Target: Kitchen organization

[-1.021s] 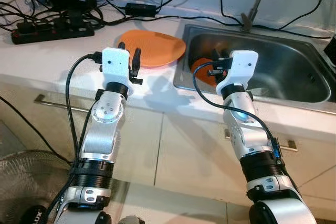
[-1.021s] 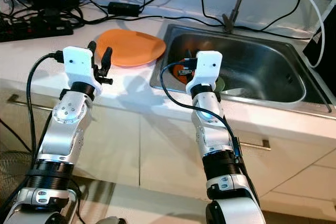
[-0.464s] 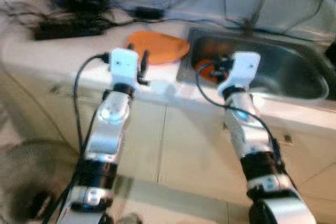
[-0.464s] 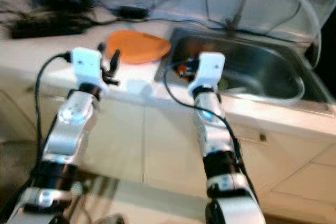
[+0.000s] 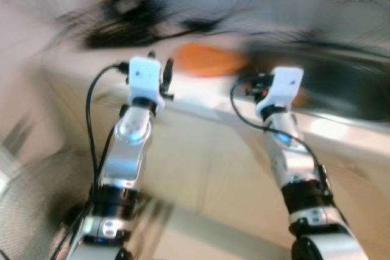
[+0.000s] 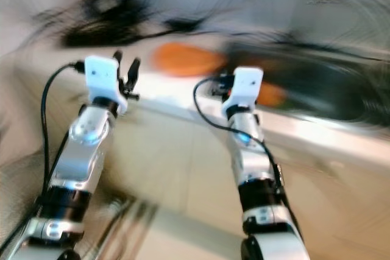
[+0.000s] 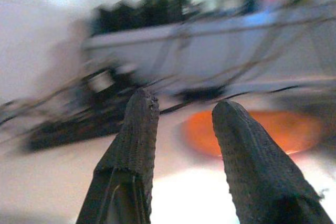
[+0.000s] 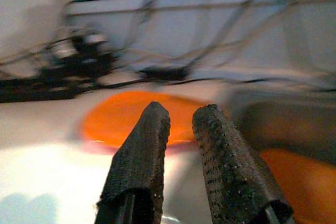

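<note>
Both head views are heavily blurred. An orange plate (image 5: 207,59) lies on the white counter (image 5: 183,98), just beside the sink (image 5: 329,83), with a tangle of black cables (image 5: 134,19) along the counter's far edge. The left gripper (image 7: 181,116) hovers over the counter's front edge, jaws parted and empty. The right gripper (image 8: 176,121) sits near the sink's corner, jaws slightly apart, holding nothing.

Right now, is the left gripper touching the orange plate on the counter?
Apart. In the left wrist view the left gripper is open and empty, and the orange plate lies farther away on the counter, beyond the fingers.
</note>
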